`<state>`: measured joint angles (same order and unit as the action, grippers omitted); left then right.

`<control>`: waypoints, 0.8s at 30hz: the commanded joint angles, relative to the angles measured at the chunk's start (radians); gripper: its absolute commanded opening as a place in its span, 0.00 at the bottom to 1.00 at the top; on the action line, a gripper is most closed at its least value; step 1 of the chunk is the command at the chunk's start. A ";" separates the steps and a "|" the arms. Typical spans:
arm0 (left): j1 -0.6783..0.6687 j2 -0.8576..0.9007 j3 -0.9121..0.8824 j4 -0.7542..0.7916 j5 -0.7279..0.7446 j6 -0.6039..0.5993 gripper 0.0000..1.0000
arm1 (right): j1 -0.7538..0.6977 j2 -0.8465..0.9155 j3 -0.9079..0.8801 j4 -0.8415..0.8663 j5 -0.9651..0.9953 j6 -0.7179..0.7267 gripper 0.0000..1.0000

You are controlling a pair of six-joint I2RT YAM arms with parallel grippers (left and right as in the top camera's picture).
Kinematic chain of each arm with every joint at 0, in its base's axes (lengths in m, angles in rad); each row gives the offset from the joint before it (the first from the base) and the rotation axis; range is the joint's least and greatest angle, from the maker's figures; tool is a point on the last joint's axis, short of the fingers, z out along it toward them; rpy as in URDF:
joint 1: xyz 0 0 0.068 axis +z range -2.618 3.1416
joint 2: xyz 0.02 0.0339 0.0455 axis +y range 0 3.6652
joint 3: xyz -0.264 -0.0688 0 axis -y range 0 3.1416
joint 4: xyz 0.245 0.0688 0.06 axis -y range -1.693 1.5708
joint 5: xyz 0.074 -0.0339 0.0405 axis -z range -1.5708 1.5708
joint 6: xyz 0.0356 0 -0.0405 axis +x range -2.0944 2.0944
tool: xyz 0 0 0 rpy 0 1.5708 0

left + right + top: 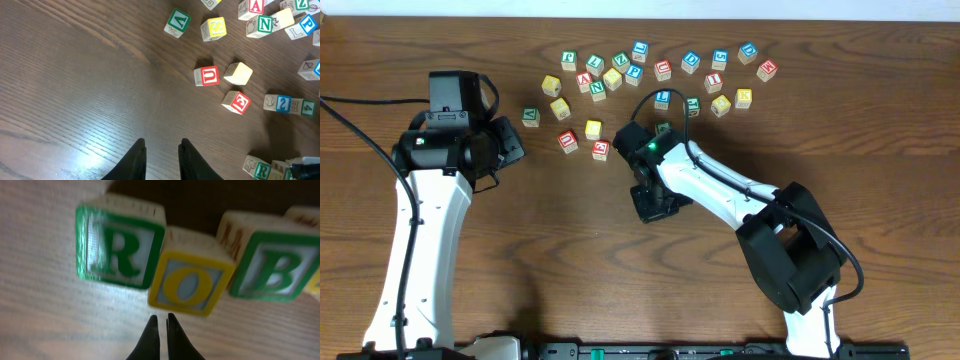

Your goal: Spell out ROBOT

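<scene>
In the right wrist view three wooden cubes stand in a row: green R (pixel 120 247), yellow-framed O (pixel 190 282) and green B (pixel 272 262). The O sits slightly forward of the other two and is turned a little. A yellow-edged cube (pixel 316 287) shows at the right border. My right gripper (pixel 162 316) is shut and empty, just in front of the O. From overhead this gripper (pixel 650 195) covers the row. The R cube (pixel 261 169) also shows at the bottom right of the left wrist view. My left gripper (pixel 162 142) hovers over bare wood, fingers apart, nothing between them.
Several loose letter cubes (pixel 640 75) are scattered across the back of the table. Nearer lie a red U cube (pixel 206 76), a plain yellow cube (pixel 238 73) and another red cube (pixel 236 102). The left gripper (pixel 512 140) hangs left of the scatter.
</scene>
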<state>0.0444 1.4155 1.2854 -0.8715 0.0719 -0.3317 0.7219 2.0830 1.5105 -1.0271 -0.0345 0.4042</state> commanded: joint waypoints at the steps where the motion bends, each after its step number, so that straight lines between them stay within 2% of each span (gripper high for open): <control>1: 0.003 0.003 0.003 -0.003 -0.013 0.021 0.22 | 0.003 -0.017 -0.002 0.023 0.058 0.022 0.02; 13: 0.003 0.003 0.003 -0.003 -0.013 0.021 0.22 | 0.003 -0.017 -0.003 0.070 0.089 0.022 0.03; 24: 0.003 0.003 0.003 -0.003 -0.013 0.021 0.22 | -0.009 -0.077 0.053 0.020 0.047 0.014 0.01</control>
<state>0.0444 1.4155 1.2854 -0.8711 0.0719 -0.3317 0.7219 2.0804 1.5234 -1.0008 0.0189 0.4110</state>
